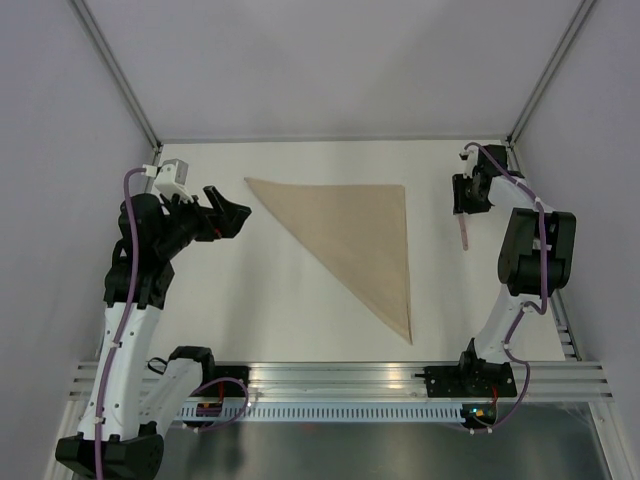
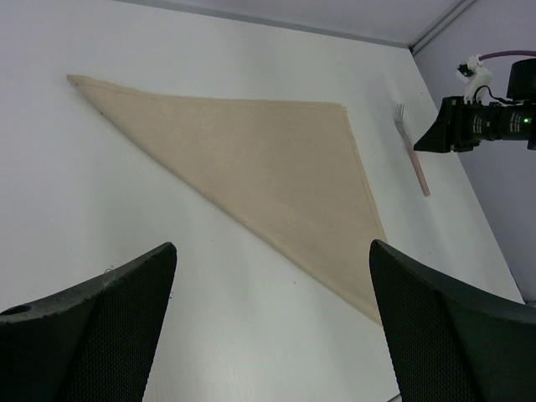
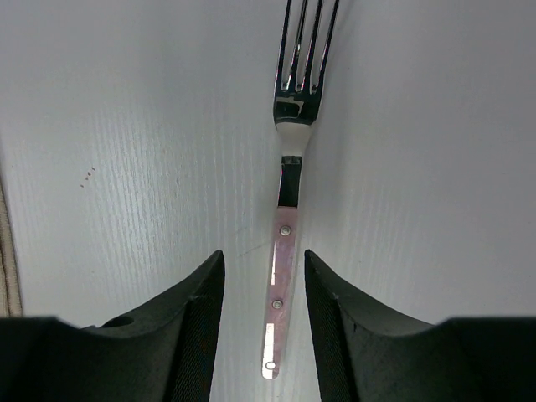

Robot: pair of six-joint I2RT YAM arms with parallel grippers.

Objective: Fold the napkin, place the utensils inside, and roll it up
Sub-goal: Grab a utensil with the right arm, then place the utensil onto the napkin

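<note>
The beige napkin (image 1: pixel 355 235) lies flat on the white table, folded into a triangle; it also shows in the left wrist view (image 2: pixel 251 159). The pale-pink fork (image 1: pixel 464 235) lies on the table right of the napkin, tines pointing away from the arms' bases. My right gripper (image 1: pixel 468 195) hangs low over the fork. In the right wrist view it (image 3: pixel 264 255) is open, its jaws either side of the pink handle (image 3: pixel 283 251) with a gap on both sides. My left gripper (image 1: pixel 235 215) is open and empty, left of the napkin and above the table (image 2: pixel 272 247).
Grey walls and metal frame posts (image 1: pixel 120 75) enclose the table on three sides. An aluminium rail (image 1: pixel 330 380) runs along the near edge by the arm bases. The napkin's edge shows at the far left of the right wrist view (image 3: pixel 7 251).
</note>
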